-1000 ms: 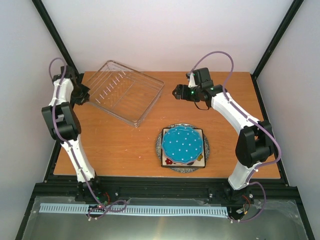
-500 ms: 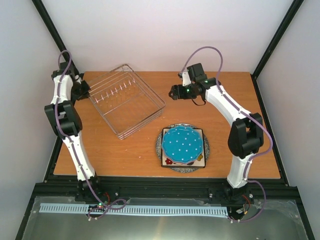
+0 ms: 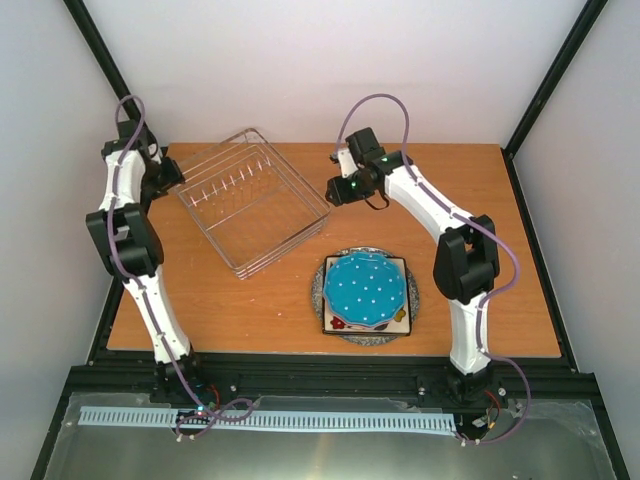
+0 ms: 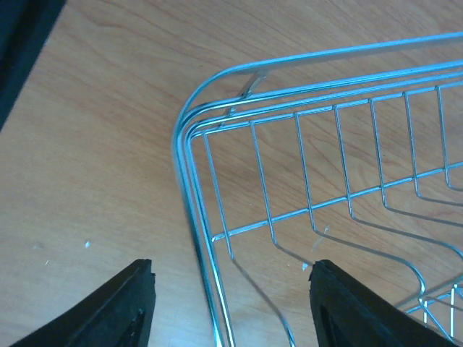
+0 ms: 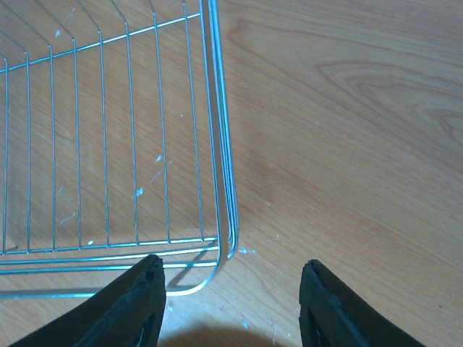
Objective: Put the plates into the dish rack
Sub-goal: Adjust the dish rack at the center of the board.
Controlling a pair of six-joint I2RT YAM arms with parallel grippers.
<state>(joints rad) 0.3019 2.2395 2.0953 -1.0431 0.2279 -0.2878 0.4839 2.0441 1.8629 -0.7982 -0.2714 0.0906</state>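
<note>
The dish rack (image 3: 252,205), a shallow silver wire basket, rests flat on the back left of the table. My left gripper (image 3: 170,181) stands open at its left corner. In the left wrist view the rack's rim wire (image 4: 311,210) runs between the open fingers (image 4: 119,307), touching neither. My right gripper (image 3: 333,190) is open just above the rack's right corner (image 5: 221,108), which lies between its fingers (image 5: 134,303). The plates are stacked at front right: a blue dotted one (image 3: 366,290) on a square cream one (image 3: 400,322) on a round grey one (image 3: 318,290).
The wooden table (image 3: 220,300) is framed by black posts at the back corners and a black rail along the near edge. Both arm bases stand at that near edge.
The rack, held tilted by my left gripper a second ago, has turned and now lies flat. My left gripper has opened and let go of it. My right gripper moved left to the rack's corner, its jaws narrowing.
</note>
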